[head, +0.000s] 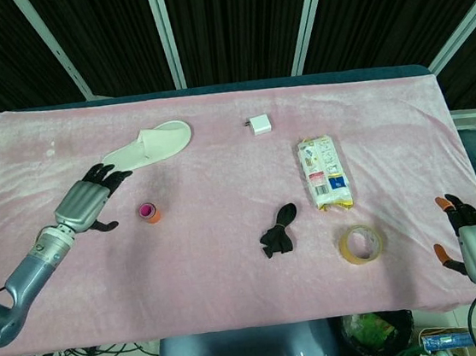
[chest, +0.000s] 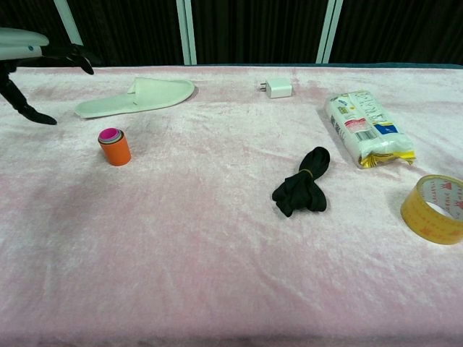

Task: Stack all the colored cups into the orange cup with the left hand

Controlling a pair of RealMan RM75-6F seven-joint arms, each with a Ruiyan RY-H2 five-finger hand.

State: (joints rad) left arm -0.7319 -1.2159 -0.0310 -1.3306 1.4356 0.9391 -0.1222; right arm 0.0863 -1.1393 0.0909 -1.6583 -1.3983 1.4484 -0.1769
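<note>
Orange cup (chest: 115,150) stands upright on the pink-covered bench (head: 227,231), toward my left side, with the pink cup (chest: 110,134) nested inside it so only its rim shows at the top. From the head view the stack (head: 148,211) sits in front of the white slipper (head: 147,147), a little apart from it.

My left hand (head: 86,204) hangs to the left of the stack, apart from it and touching neither cup; its fingers (head: 105,173) are spread wide and hold nothing. In the chest view only the dark fingertips (chest: 29,114) and a bit of the arm show at the left edge.

My right hand (head: 473,237) is at the bench's right front corner, fingers apart and empty.

Elsewhere on the bench lie a white charger (head: 259,125), a snack packet (head: 324,172), a bundled black strap (head: 278,231) and a roll of tape (head: 360,244).
</note>
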